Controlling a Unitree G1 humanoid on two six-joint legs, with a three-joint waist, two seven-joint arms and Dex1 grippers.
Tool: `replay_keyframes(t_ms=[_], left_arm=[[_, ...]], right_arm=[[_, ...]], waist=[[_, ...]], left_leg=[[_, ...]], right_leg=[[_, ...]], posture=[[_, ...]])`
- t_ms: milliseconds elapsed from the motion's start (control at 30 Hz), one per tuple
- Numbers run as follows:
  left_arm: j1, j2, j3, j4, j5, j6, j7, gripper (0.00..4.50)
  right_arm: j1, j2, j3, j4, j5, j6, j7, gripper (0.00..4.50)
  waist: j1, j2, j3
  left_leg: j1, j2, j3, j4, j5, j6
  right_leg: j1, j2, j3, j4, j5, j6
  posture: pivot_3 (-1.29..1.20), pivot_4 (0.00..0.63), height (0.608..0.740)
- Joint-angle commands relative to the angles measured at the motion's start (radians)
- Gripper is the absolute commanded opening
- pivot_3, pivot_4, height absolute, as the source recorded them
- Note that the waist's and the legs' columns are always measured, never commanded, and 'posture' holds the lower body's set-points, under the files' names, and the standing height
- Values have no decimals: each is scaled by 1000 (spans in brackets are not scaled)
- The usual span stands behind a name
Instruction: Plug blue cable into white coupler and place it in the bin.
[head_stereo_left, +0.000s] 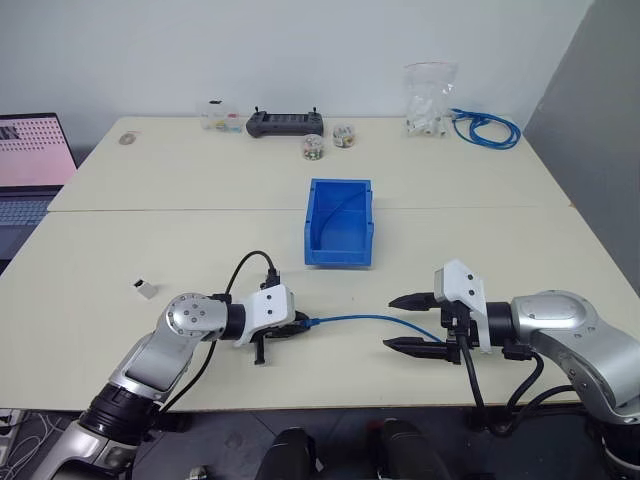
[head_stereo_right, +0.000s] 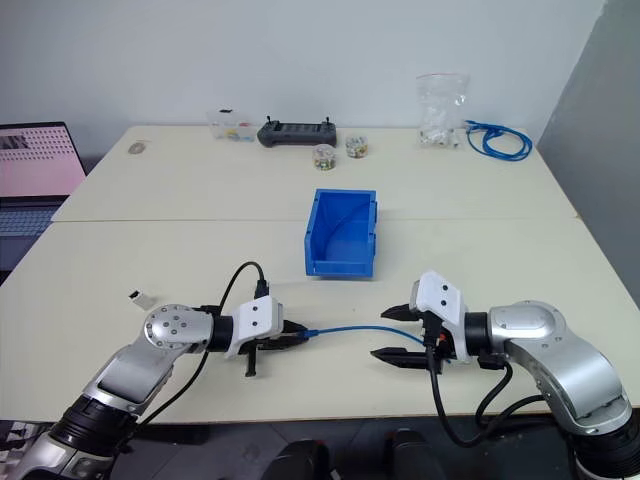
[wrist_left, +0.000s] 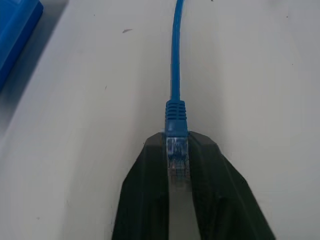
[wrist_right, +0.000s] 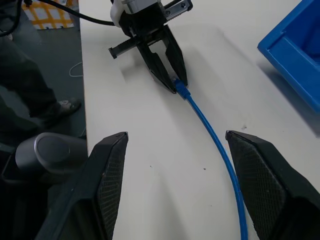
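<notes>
The blue cable (head_stereo_left: 370, 319) lies as one loose strand along the table's near edge. Its clear plug (wrist_left: 177, 152) sits pinched between the fingers of my left gripper (head_stereo_left: 297, 326), which is shut on it. From there the strand runs right and passes between the fingers of my right gripper (head_stereo_left: 402, 322), which stands open and apart from it. Where the cable goes beyond that is hidden. The white coupler (head_stereo_left: 146, 290) lies by itself on the table, left of my left arm. The bin (head_stereo_left: 340, 255) stands upright at mid-table, beyond both grippers.
Along the far edge are a coiled blue cable bundle (head_stereo_left: 487, 128), a clear bag of white pieces (head_stereo_left: 430, 100), a black controller (head_stereo_left: 285, 123) and two small jars (head_stereo_left: 312, 146). An open laptop (head_stereo_left: 30, 160) sits off the table's left side.
</notes>
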Motion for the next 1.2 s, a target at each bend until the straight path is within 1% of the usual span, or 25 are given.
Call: replay_keyframes(t_ms=[33,67,167,300,400,467,600,667,833,1033,1200], left_arm=[[21,38,-33,63,78,81,12,221],[18,35,-33,53,69,93,8,221],[-13,3,-14,-13,-20,201,-20,221],[-77,-50,29,-90,-153,376,-37,221],[-147,-117,115,-146,-320,571,-18,221],[-186,-145,169,-174,-419,678,-11,221],[-231,-174,260,-211,-598,854,1,221],[-239,-166,284,-222,-666,914,-5,221],[-247,-145,310,-241,-781,996,-11,221],[-285,-194,376,-210,-915,1080,67,221],[-289,-211,389,-210,-970,1105,119,221]], right_arm=[[29,-10,-25,-40,9,-60,-20,3314],[37,-9,-31,-38,19,-66,-21,3314],[59,-33,-75,-63,157,18,26,3314],[77,-34,-132,-102,313,107,-9,3314],[93,-21,-166,-129,400,152,-69,3314],[102,2,-185,-138,453,171,-126,3314],[104,53,-211,-126,537,192,-238,3314],[91,76,-221,-96,571,198,-289,3314],[18,125,-238,-9,654,203,-387,3314],[-61,182,-218,42,758,205,-478,3314],[-94,217,-187,59,806,199,-520,3314]], waist=[[-1,0,0],[-2,0,0],[-2,0,0],[0,-2,1],[2,-6,4],[3,-9,6],[-2,-9,6],[-2,-8,6],[-2,-8,6],[1,-8,6],[0,-8,6]], left_leg=[[2,0,0,-1,0,0],[3,0,0,-1,0,0],[9,0,1,-3,0,0],[8,0,0,-2,0,0],[6,0,-1,-2,0,0],[2,0,-3,0,0,0],[1,0,-3,0,0,0],[2,0,-3,0,0,0],[2,0,-2,0,0,0],[1,0,-3,0,0,0],[1,-1,-2,0,0,0]], right_leg=[[2,0,0,0,0,0],[3,0,0,-1,0,0],[9,0,1,-3,-2,1],[9,0,0,-3,-2,1],[8,0,-1,-3,-2,1],[6,0,-3,-3,-2,1],[6,0,-3,-4,-2,1],[6,0,-2,-4,-2,1],[6,0,-2,-4,-2,1],[6,0,-2,-5,-2,1],[5,-1,-1,-5,-2,1]], posture=[[0,150,740],[0,150,740],[0,150,740],[0,150,740],[0,150,740],[0,150,740],[0,150,740],[0,150,740],[0,150,740],[0,150,740],[0,150,740]])
